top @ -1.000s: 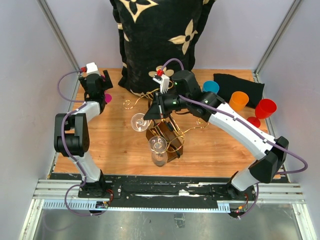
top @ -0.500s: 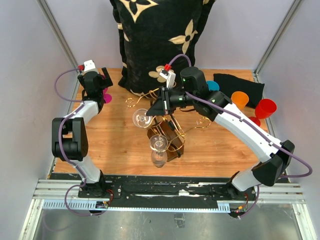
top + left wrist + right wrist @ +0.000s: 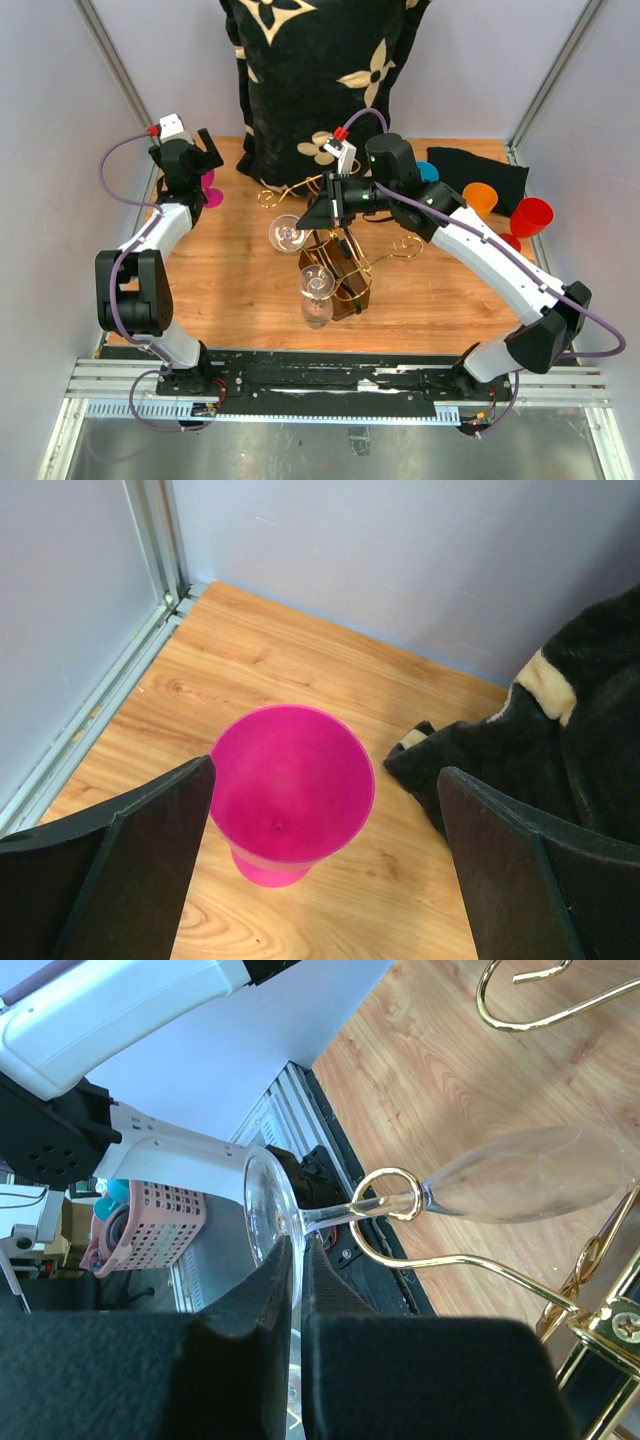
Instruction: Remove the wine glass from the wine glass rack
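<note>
The wine glass (image 3: 287, 235) hangs tilted at the left side of the wine glass rack (image 3: 352, 292), a gold wire stand on a dark wooden base. My right gripper (image 3: 326, 211) is shut on the rim of the glass's foot (image 3: 264, 1215). In the right wrist view the stem passes through a curled gold loop (image 3: 386, 1194) of the rack, the bowl (image 3: 530, 1175) beyond it, and the right gripper (image 3: 298, 1247) pinches the foot. My left gripper (image 3: 325, 790) stands open far left, above a pink cup (image 3: 290, 785).
A second wine glass (image 3: 317, 294) hangs on the rack's near side. A black pillow with cream flowers (image 3: 310, 70) leans at the back. Teal (image 3: 421, 172), orange (image 3: 478, 200) and red (image 3: 530, 215) cups stand by a black cloth (image 3: 490, 160) at the right.
The right gripper has shifted slightly right and back with the glass's foot in it. The left arm has risen a little over the pink cup.
</note>
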Controlling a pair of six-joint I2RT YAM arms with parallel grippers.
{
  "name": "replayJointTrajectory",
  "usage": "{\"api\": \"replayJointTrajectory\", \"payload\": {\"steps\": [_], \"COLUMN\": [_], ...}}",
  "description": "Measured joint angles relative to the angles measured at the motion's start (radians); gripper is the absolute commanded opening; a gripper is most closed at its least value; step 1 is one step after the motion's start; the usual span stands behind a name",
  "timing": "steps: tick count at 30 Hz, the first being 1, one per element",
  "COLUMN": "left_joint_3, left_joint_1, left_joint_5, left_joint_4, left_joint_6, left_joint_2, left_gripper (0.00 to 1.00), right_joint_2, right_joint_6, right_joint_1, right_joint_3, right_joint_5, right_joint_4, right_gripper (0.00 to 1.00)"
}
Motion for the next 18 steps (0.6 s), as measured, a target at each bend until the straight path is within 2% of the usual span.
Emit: {"api": "replayJointTrajectory", "payload": {"steps": [18], "left_joint_3": [0.0], "left_joint_1": [0.0], "left_joint_5": [0.026], "left_joint_4": [-0.039], "left_joint_6": [-0.015], "left_joint_2": [-0.008], "left_gripper": [1.0], "right_joint_2": [0.011], "right_joint_6": [0.08], "right_joint_1": [-0.014], "right_joint_3": [-0.09], "right_joint_5": [-0.142], "right_joint_4": [0.134], "right_gripper": [0.01]}}
